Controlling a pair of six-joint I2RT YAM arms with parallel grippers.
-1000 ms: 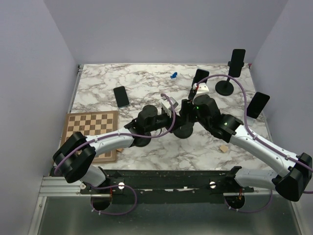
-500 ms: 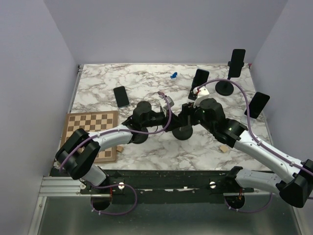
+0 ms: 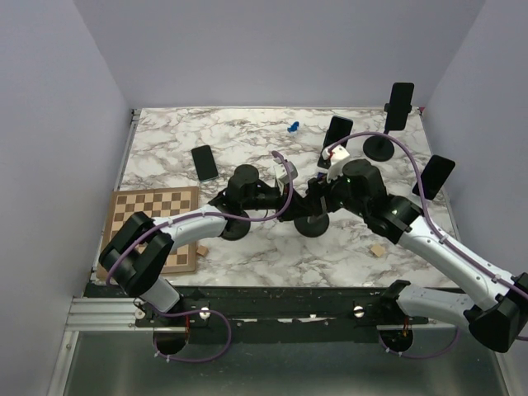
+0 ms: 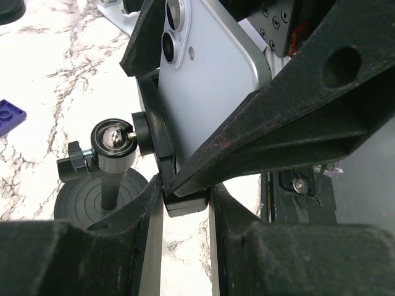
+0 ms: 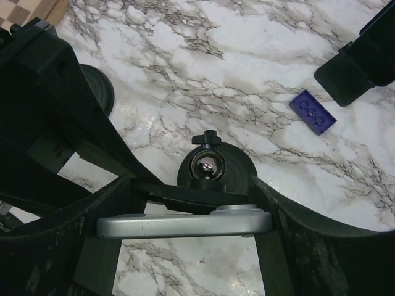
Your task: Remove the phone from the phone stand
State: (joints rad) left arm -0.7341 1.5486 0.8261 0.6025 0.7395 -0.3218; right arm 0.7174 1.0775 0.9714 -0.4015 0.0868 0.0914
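Observation:
A silver phone (image 4: 210,80) with its camera lenses up sits in the black clamp (image 4: 185,200) of a phone stand. The stand's ball head (image 4: 114,139) and round base (image 3: 313,225) stand just beside the clamp; I cannot tell whether they are joined. My left gripper (image 4: 185,185) is shut on the clamp's lower end. My right gripper (image 5: 191,209) is shut on the phone (image 5: 185,225), one finger on each long edge, right above the ball head (image 5: 208,164). The two grippers meet at mid-table, left (image 3: 289,186) and right (image 3: 320,188).
Three other dark phones on stands are at the back and right (image 3: 337,132) (image 3: 401,106) (image 3: 435,176). A phone (image 3: 205,162) lies flat at the left, near a chessboard (image 3: 153,216). A blue brick (image 3: 292,127), a black disc (image 3: 235,231) and a wooden block (image 3: 377,249) lie about.
Both grippers have turned a little with the phone and clamp between them. The stand's base has slid slightly right.

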